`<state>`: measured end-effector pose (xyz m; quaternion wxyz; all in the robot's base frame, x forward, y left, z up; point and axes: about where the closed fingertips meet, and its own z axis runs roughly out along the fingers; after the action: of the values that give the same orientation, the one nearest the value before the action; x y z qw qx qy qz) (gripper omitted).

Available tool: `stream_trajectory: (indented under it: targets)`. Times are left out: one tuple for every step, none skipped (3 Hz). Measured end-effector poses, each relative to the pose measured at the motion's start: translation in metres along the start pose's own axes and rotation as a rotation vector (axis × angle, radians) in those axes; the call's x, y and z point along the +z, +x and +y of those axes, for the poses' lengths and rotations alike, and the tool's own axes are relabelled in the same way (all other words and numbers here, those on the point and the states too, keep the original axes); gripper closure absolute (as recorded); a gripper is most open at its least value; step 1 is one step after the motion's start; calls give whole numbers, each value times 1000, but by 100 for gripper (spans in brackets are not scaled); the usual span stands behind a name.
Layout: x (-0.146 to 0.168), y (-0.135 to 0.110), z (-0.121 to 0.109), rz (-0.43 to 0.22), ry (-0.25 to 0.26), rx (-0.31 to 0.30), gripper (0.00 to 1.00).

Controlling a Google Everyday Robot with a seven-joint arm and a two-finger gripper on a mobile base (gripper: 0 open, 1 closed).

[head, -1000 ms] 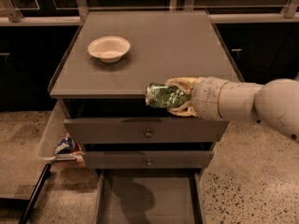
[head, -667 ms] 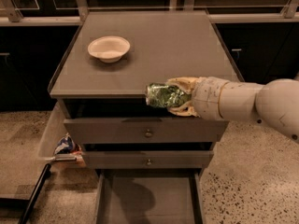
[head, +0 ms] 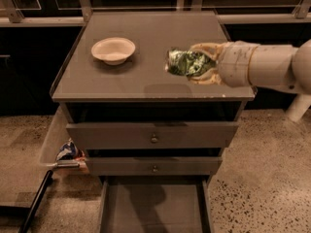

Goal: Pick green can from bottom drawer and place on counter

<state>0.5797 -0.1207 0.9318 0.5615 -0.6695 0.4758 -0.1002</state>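
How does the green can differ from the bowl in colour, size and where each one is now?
The green can is shiny green; the bowl is pale cream. The can is smaller than the bowl. The can is held in the gripper, which is shut on it above the right part of the counter; the bowl rests on the left part, with nothing touching it. Both are at the counter, not in a drawer.

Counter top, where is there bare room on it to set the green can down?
The gripper, shut on the green can, hangs over the right half of the counter. Bare patches: the front strip between the bowl and the front edge, the middle between bowl and can, the back strip behind both. Only the bowl's spot is crowded.
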Motion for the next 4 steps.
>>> stream_trajectory:
  targets:
    - [-6, 21, -54, 29, 10, 20, 100]
    - [3, 43, -84, 40, -32, 50, 100]
    - [26, 56, -80, 32, -130, 80, 100]
    - [43, 60, -53, 19, -248, 110, 100]
